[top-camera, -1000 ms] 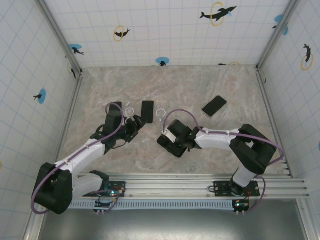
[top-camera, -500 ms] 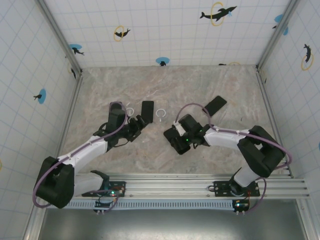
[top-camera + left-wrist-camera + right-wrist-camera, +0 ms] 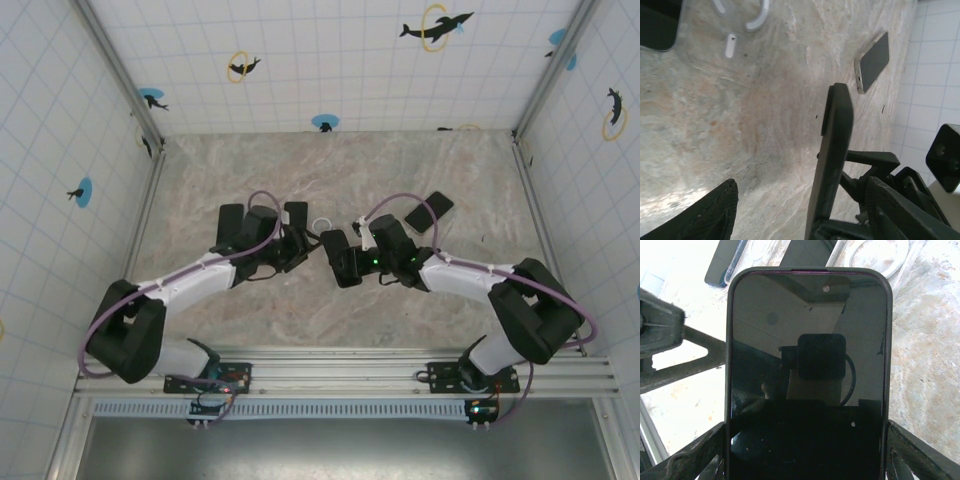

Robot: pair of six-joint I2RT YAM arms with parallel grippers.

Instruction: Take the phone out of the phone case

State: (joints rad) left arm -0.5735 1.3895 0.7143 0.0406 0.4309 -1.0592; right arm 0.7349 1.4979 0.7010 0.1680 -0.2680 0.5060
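A dark-screened phone (image 3: 807,365) sits in a dark phone case (image 3: 730,340), and my right gripper (image 3: 805,452) is shut on the case's two long edges, holding it off the table. Seen from above, the cased phone (image 3: 338,258) hangs at the table's middle, between the two grippers. My left gripper (image 3: 807,215) is open with the phone (image 3: 834,150) edge-on between its fingers. One finger (image 3: 710,215) stands well clear of it and the other finger (image 3: 900,210) is closer. The left gripper (image 3: 303,248) meets the phone from the left.
A second black phone (image 3: 295,212) and another black slab (image 3: 231,222) lie behind the left arm. A white ring (image 3: 322,224) lies beside them. A light-edged phone (image 3: 430,211) rests at the back right, also seen as a light-edged phone (image 3: 872,62).
The right gripper carried the cased phone up and backward toward the centre. The left gripper swung right to straddle the phone, and its jaws have narrowed.
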